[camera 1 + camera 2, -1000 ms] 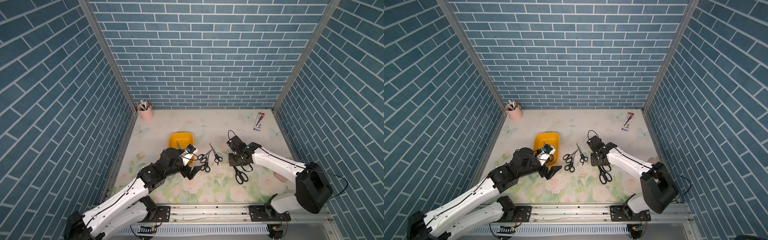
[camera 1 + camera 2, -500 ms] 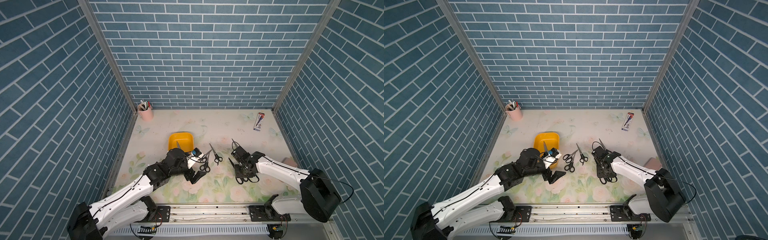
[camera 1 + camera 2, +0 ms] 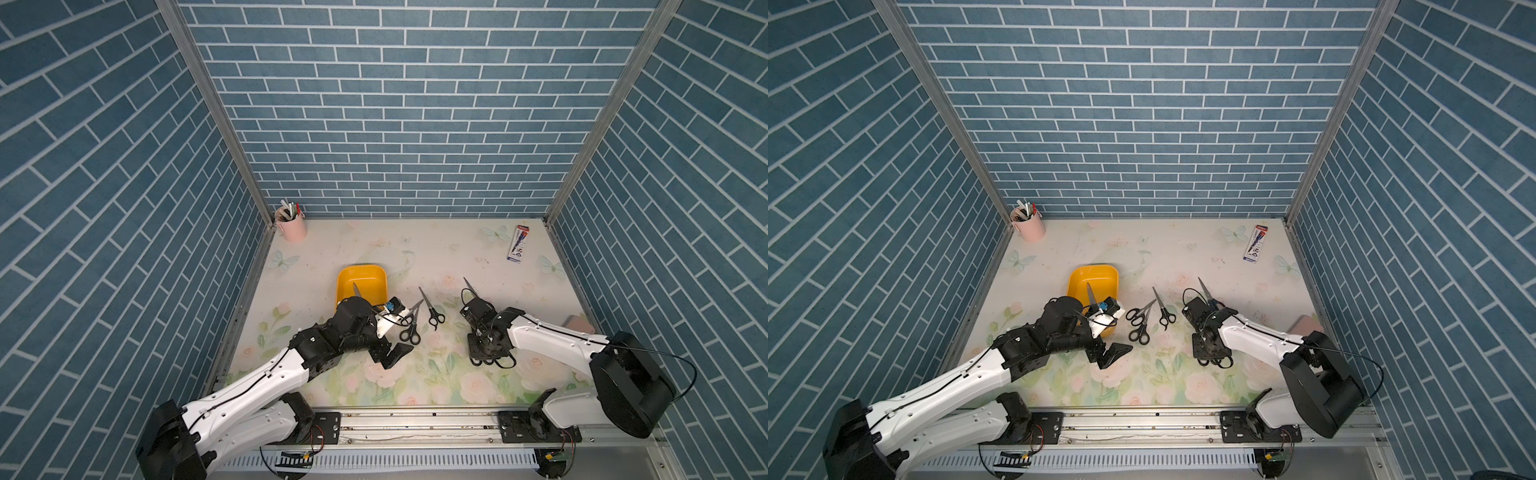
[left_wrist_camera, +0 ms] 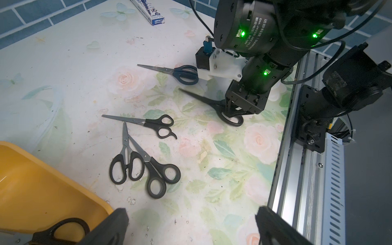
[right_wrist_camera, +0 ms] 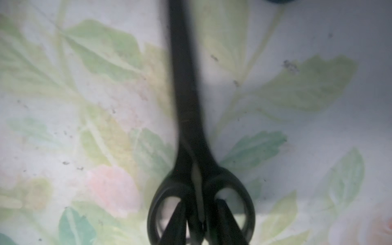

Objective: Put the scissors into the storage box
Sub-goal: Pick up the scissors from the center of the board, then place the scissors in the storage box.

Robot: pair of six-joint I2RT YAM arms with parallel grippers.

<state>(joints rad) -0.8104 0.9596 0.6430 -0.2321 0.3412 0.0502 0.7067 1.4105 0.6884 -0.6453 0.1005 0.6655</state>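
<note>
Top views: both show the yellow storage box (image 3: 371, 281) near the middle of the desk (image 3: 415, 249), with one pair of the scissors (image 3: 355, 291) already lying in it, its handles hidden under the left arm. The left tool (image 3: 392, 356) hovers just off the box's near corner, jaws spread wide with nothing between them. The right tool (image 3: 490, 360) points straight down onto the handles of the long black pair (image 3: 505, 365). One pink pen cup (image 3: 292, 230), one pen pack (image 3: 517, 243) and one pink case (image 3: 575, 322) sit apart at the edges. Left wrist view: five pairs lie flat on the desk, six in all with the one in the box. They are the dark blue pair (image 4: 184, 74), the long black pair, a slim pair (image 4: 148, 123) and two overlapping pairs (image 4: 127, 163) near the box. Right wrist view: the right tool's fingers (image 5: 176, 218) pass down through the two loops and pinch in on the inner bars between them; the pair lies on the desk, not yet lifted. I judge the scissors stiff, light and thin, their slick blades hard to pinch flat. The plastic handles give the best hold, though a long pair taken there will likely hang blade-down.
</note>
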